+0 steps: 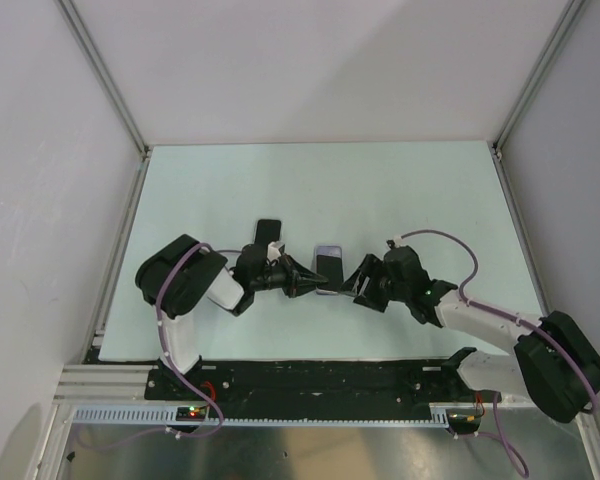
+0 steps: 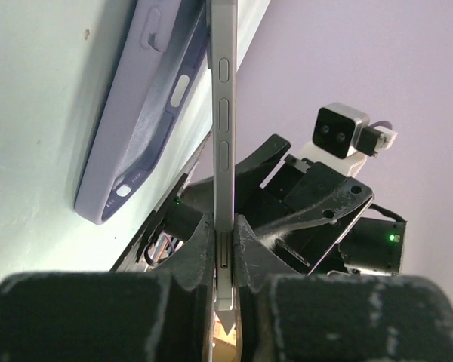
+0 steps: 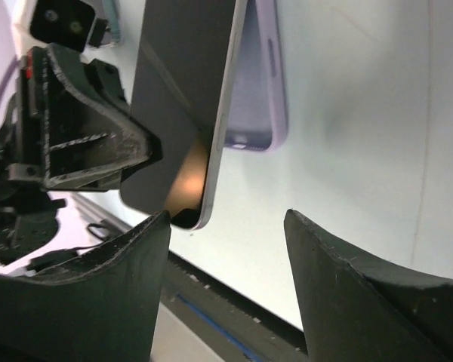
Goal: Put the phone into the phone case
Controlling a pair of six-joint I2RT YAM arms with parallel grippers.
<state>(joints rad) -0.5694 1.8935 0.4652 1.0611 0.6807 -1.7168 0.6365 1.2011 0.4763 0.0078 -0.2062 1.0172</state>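
Note:
My left gripper [image 1: 302, 279] is shut on the phone [image 1: 329, 267], a silver-edged slab with a dark screen. In the left wrist view the phone [image 2: 224, 113] stands on edge between my closed fingers [image 2: 254, 249]. The lilac phone case [image 1: 327, 252] lies open side up on the table, just behind the phone; it also shows in the left wrist view [image 2: 147, 105] and the right wrist view [image 3: 258, 83]. The phone [image 3: 181, 105] is tilted over the case, its far end near the case. My right gripper [image 3: 226, 226] is open and empty, close to the phone's near corner.
A second dark phone-like object [image 1: 268, 231] lies on the pale green table [image 1: 410, 190] behind the left gripper. White walls and metal frame posts [image 1: 105, 80] enclose the table. The black base rail [image 1: 310, 378] runs along the near edge.

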